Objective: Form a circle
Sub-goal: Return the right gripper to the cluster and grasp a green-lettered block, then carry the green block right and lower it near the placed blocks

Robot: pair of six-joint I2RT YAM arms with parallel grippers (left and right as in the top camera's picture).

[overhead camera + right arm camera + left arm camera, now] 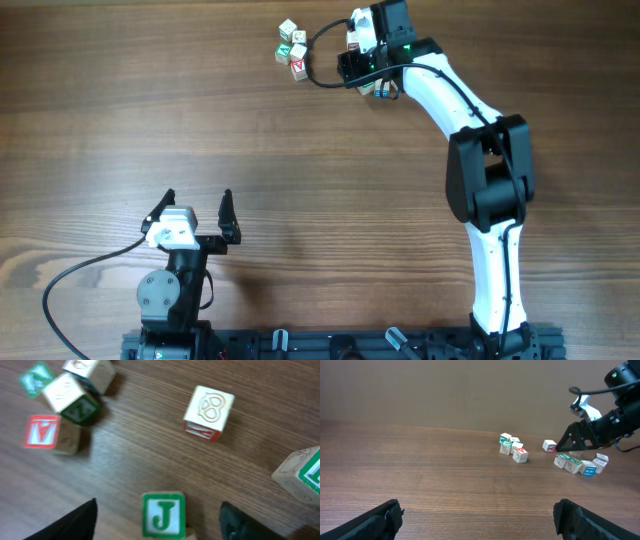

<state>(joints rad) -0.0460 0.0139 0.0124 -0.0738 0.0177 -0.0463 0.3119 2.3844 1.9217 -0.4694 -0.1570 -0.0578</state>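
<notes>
Several lettered wooden blocks lie at the far side of the table. One clump [291,46] sits left of my right gripper [352,66], and a short row [580,464] lies under it. In the right wrist view a green J block [163,515] stands between the spread fingertips [82,522], with a gap on each side. The right gripper [162,527] is open around it without touching. A lone red-edged block [208,412] lies just beyond. My left gripper [198,212] rests open near the front edge, holding nothing.
A red A block [42,432] and green-faced blocks [75,400] lie close together at the upper left of the right wrist view. Another block [300,475] sits at its right edge. A black cable [315,60] loops beside the right gripper.
</notes>
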